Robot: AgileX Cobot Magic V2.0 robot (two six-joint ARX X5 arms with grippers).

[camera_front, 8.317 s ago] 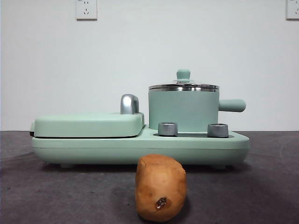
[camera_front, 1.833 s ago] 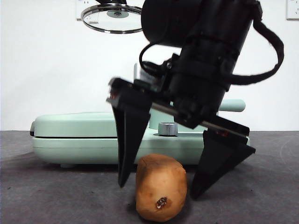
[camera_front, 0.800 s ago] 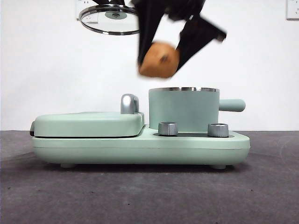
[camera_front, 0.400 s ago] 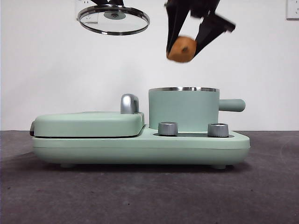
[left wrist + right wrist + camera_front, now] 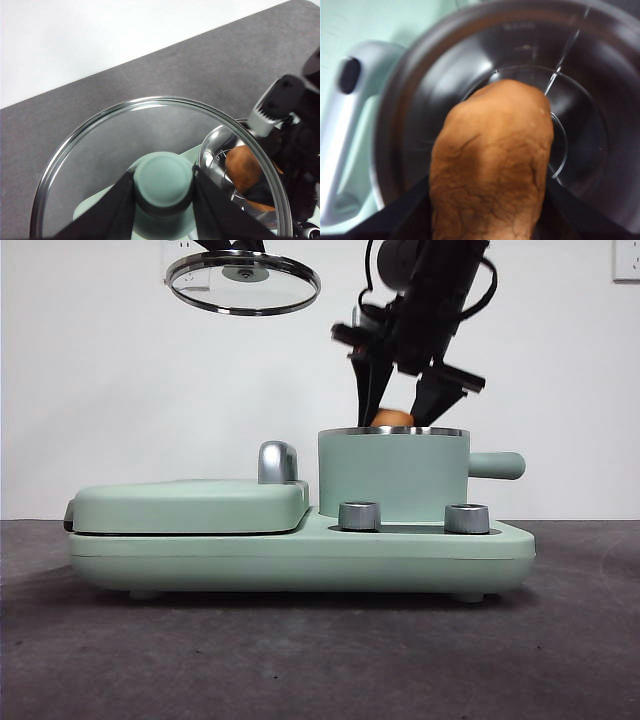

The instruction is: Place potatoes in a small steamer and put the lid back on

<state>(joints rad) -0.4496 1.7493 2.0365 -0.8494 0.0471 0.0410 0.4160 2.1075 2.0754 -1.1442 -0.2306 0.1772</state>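
The orange-brown potato (image 5: pixel 392 419) (image 5: pixel 492 165) (image 5: pixel 243 168) is held in my right gripper (image 5: pixel 400 415), which is shut on it and lowered into the mouth of the mint-green small steamer (image 5: pixel 393 475); only the potato's top shows above the steel rim. In the right wrist view the potato hangs over the steamer's steel inside (image 5: pixel 585 125). My left gripper (image 5: pixel 162 200) is shut on the green knob (image 5: pixel 163 179) of the glass lid (image 5: pixel 243 282) (image 5: pixel 100 150), holding it high in the air to the left of the steamer.
The steamer sits on a mint-green appliance base (image 5: pixel 300 555) with two steel dials (image 5: pixel 359 516). A flat griddle cover (image 5: pixel 190 506) with a chrome handle (image 5: pixel 277 462) (image 5: pixel 342 130) lies left of the steamer. The steamer's side handle (image 5: pixel 497 465) points right.
My right gripper has come down with the potato from above the steamer into its mouth. The lid stays held high on the left.
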